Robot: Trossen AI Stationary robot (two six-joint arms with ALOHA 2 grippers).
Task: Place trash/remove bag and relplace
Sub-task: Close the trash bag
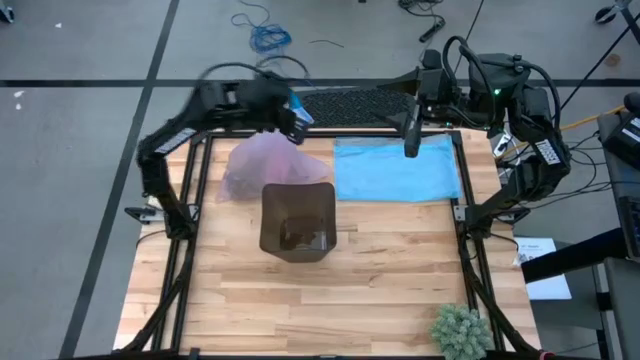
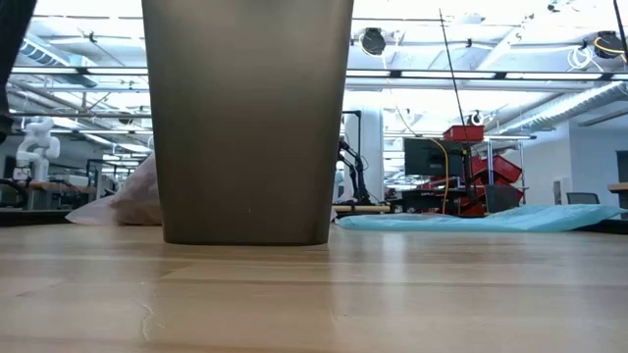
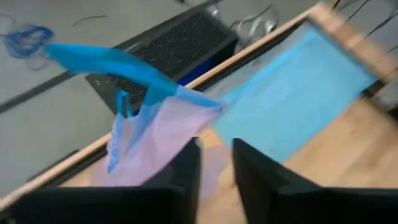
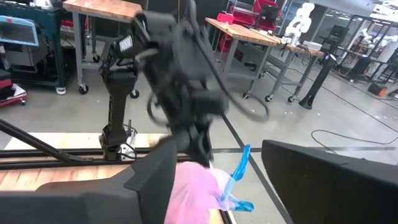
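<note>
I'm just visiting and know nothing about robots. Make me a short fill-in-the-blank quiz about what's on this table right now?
1. The brown bin stands near the table's middle, and the pink bag lies ____ it.
2. The flat plastic bag near the right gripper is light ____.
3. The left gripper is nearest the ____ bag.
4. The spiky plant is ____.

Missing words: outside; blue; pink; green

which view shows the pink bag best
The high view: the whole pink bag lies behind the bin. Low view shows only an edge; left wrist and right wrist views show parts.
</note>
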